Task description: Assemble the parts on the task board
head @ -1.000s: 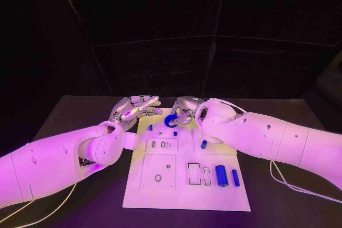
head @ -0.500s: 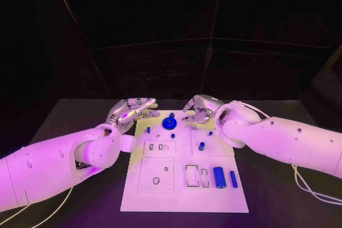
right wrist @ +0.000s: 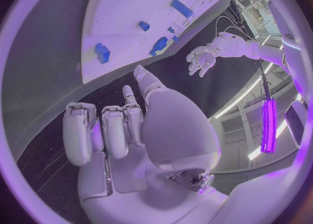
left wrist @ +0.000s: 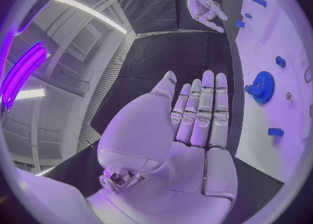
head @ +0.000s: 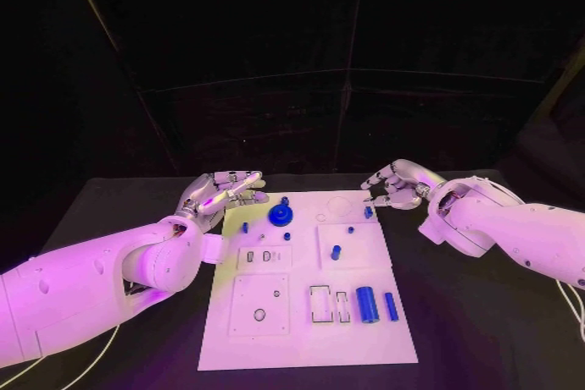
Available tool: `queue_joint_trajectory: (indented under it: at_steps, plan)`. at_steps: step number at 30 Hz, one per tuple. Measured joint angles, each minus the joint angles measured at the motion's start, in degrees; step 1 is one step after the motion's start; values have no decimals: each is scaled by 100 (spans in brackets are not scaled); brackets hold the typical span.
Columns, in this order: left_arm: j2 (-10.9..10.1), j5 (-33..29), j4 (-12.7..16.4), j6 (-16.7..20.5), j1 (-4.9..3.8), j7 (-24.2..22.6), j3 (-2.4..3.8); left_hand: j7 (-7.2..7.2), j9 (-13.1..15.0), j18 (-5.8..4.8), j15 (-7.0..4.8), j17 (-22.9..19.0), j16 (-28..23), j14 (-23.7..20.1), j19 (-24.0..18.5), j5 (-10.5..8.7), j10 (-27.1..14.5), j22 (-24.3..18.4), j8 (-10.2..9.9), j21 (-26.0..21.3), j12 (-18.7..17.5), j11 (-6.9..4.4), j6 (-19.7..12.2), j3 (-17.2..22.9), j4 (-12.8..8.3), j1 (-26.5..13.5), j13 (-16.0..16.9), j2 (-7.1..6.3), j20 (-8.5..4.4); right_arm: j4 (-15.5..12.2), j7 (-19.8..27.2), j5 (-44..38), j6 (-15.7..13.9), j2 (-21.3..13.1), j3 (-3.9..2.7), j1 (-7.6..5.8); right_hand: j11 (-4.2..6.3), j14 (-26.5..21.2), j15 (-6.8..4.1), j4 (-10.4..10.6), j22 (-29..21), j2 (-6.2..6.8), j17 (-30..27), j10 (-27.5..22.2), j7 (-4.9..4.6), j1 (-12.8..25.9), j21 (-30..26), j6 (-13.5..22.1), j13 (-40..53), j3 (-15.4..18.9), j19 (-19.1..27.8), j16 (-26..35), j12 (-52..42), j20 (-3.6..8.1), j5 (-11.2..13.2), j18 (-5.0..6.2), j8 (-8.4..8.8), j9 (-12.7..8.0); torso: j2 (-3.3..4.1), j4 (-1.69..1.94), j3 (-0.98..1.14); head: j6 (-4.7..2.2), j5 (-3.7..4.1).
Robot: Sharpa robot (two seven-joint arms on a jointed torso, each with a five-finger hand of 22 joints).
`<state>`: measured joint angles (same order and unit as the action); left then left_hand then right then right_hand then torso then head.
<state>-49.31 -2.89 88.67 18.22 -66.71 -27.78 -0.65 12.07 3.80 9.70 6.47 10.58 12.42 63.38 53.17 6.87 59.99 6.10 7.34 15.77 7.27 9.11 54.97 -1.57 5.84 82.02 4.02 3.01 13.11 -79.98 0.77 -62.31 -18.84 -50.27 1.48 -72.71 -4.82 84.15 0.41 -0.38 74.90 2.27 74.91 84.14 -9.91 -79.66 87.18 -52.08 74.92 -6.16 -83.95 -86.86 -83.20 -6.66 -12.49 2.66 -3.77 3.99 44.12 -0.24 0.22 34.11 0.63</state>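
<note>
A flat black table (head: pixel 134 200) spans the lower half of the frame. A black cloth backdrop (head: pixel 256 77) fills the upper half.

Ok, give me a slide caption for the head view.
Both hands, left hand and right hand, hover empty beside the task board.

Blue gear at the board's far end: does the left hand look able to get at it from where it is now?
Probably yes. The left hand is open beside the blue gear, with nothing between them.
</note>
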Motion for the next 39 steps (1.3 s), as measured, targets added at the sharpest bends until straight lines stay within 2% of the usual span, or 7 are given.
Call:
queue_joint_trajectory:
  at_steps: [5,9,17,19,22,32,39]
  plan:
    - [33,0,-29,-1,0,0,0,0,0,0,0,0,0,0,0,0,0,0,0,0,0,0,0,0,0,0,0,0,0,248,176,139,48,-64,0,4,0,0,0,-14,0,19,0,0,0,-19,0,0,0,-15,0,0,22,0,-4,0,0,0,10,-15,25,15,28]
    - [46,0,-60,-2,0,1,0,0,0,0,0,-1,0,0,0,0,0,1,0,0,0,0,0,0,0,0,0,0,0,418,283,198,92,-31,0,37,0,0,0,-33,0,-4,0,0,0,-43,0,0,0,-31,0,0,22,0,-4,0,0,0,14,-15,32,28,31]
    - [87,0,-108,-6,1,1,-1,0,0,0,0,5,-23,0,0,0,0,1,0,0,0,0,0,16,-16,0,0,0,0,663,424,230,208,67,5,95,0,0,0,-95,0,-3,0,0,0,-104,0,0,0,-29,0,0,50,0,-4,0,0,-1,14,-12,24,51,34]
    - [94,0,-120,-8,2,1,-1,0,0,0,0,5,-27,0,0,0,0,1,0,0,0,0,0,16,-16,0,0,0,0,708,445,221,243,87,2,106,0,0,0,-128,0,-3,-1,0,-1,-103,0,1,1,-29,0,0,50,0,74,-1,0,-7,14,-6,21,60,32]
    - [99,0,-136,-9,2,1,-2,0,0,0,0,5,-27,0,0,0,0,1,0,0,0,0,0,16,-16,0,1,0,0,744,469,203,294,114,1,137,0,0,0,-141,0,-3,-1,0,-4,-103,0,42,1,-16,0,0,77,0,168,0,0,-11,14,-5,18,68,20]
    - [108,0,-158,-14,3,1,-2,0,0,0,0,5,-27,0,0,0,0,2,0,0,0,0,0,17,-16,0,1,0,0,792,512,143,446,171,4,222,0,0,0,-166,0,-3,-1,0,-5,-103,0,82,0,9,0,0,97,0,168,0,0,-16,11,-12,10,89,-25]
    - [109,0,-168,-17,3,1,-1,0,0,0,0,4,-27,0,0,0,0,2,0,0,0,0,0,17,-16,0,1,0,0,828,528,99,535,200,4,239,0,0,0,-173,0,-3,-1,0,-26,-103,0,102,1,16,0,0,97,0,168,0,0,-16,10,-9,7,95,-29]
